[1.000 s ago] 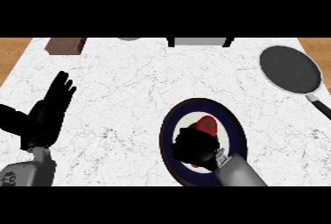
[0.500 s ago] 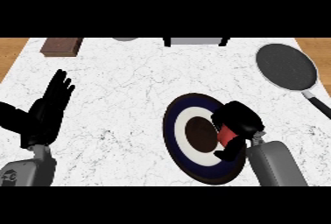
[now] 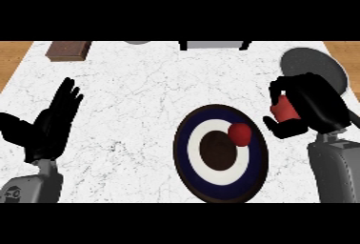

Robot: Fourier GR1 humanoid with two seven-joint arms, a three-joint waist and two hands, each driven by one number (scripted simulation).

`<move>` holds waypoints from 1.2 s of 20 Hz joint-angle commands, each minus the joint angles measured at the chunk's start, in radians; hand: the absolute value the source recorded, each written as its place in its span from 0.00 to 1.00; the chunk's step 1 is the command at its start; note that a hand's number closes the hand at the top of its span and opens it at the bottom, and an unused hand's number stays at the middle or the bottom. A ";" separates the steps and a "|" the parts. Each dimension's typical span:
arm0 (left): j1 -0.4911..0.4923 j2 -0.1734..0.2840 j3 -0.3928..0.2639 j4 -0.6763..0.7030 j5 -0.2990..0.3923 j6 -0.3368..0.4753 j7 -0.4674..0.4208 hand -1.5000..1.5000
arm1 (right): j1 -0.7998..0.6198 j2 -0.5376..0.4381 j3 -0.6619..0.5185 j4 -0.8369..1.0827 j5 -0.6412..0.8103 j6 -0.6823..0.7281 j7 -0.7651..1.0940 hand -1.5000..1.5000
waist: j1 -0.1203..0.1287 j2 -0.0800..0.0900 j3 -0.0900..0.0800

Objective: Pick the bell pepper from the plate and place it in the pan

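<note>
A round plate (image 3: 187, 157) with a navy rim, a white ring and a dark centre lies at the lower middle of the counter. My right hand (image 3: 313, 106) hovers just right of it, curled round a red bell pepper (image 3: 283, 109) that shows between thumb and fingers. A second rounded red shape (image 3: 240, 134) sits on the right part of the plate; what it is I cannot tell. The dark grey pan (image 3: 313, 66) lies at the far right, directly behind my right hand, which hides its near edge. My left hand (image 3: 49, 127) rests open at the left, fingers up.
A brown block (image 3: 69, 50) sits at the far left corner. A grey box (image 3: 211, 44) and a grey round thing (image 3: 137, 42) stand at the back edge. Wooden floor shows past the counter's left and right sides.
My right hand has lifted off the plate with the red pepper and moved right and away from me, toward the pan. A red shape now shows on the plate. The left hand has not moved.
</note>
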 commanded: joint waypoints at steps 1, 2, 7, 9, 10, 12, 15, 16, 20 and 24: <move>-0.018 0.023 0.011 -0.015 0.015 -0.020 0.044 0.50 | -0.039 -0.035 -0.057 -0.135 -0.044 0.055 0.030 1.00 | 0.009 0.002 0.001; -0.017 -0.014 -0.020 0.009 -0.035 0.019 0.003 0.50 | -0.047 -0.021 -0.061 -0.174 -0.054 0.090 0.066 1.00 | 0.007 0.003 0.000; -0.026 0.002 0.030 0.067 0.017 -0.034 -0.044 0.50 | -0.145 -0.055 -0.165 -0.096 -0.123 0.128 0.112 1.00 | 0.014 0.006 0.000; -0.034 -0.016 0.007 0.071 -0.016 -0.011 -0.046 0.50 | -0.161 -0.060 -0.183 -0.013 -0.133 0.070 0.105 1.00 | 0.017 0.007 0.001; -0.070 -0.025 -0.010 0.071 -0.031 0.007 -0.028 0.50 | -0.204 -0.098 -0.232 0.061 -0.145 0.043 0.084 1.00 | 0.018 0.008 0.001; -0.059 0.019 0.025 0.000 0.010 -0.018 0.052 0.50 | -0.207 -0.115 -0.264 0.062 -0.166 0.033 0.098 1.00 | 0.019 0.006 0.001; -0.061 -0.024 -0.014 0.013 -0.028 0.016 0.039 0.50 | -0.274 -0.203 -0.353 0.267 -0.196 -0.039 0.035 1.00 | 0.023 0.009 0.001; -0.057 -0.002 0.004 0.000 -0.005 -0.008 0.045 0.50 | -0.302 -0.241 -0.388 0.305 -0.231 -0.038 0.002 1.00 | 0.025 0.009 0.001; -0.046 -0.022 -0.027 -0.030 -0.024 0.005 0.069 0.50 | -0.361 -0.314 -0.431 0.589 -0.223 -0.200 -0.094 1.00 | 0.041 0.014 0.002; -0.058 -0.018 -0.015 -0.006 -0.020 -0.005 0.039 0.50 | -0.423 -0.436 -0.507 0.825 -0.272 -0.257 -0.222 1.00 | 0.049 0.020 0.003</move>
